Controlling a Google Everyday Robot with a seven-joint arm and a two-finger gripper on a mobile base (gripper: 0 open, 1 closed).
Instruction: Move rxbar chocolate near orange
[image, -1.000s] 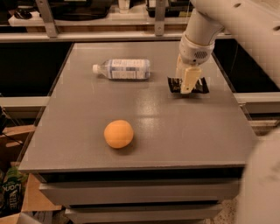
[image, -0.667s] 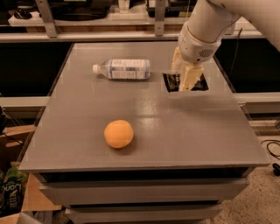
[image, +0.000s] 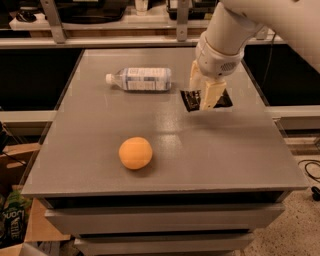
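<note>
The rxbar chocolate (image: 188, 100), a flat black-wrapped bar, is at the right rear of the grey table (image: 230, 150). My gripper (image: 203, 93) comes down from the upper right, and its cream fingers (image: 210, 95) are closed across the middle of the bar. The bar seems to be held just off the tabletop. The fingers hide the bar's middle. The orange (image: 135, 152) sits near the table's front left, well apart from the bar and the gripper.
A clear plastic water bottle (image: 142, 79) lies on its side at the table's rear, just left of the gripper. Shelving runs behind the table. Cardboard boxes (image: 15, 220) stand on the floor at the left.
The gripper and the bar have shifted a little to the left and toward the front. The arm has swung higher over the table. The orange and the bottle have not moved.
</note>
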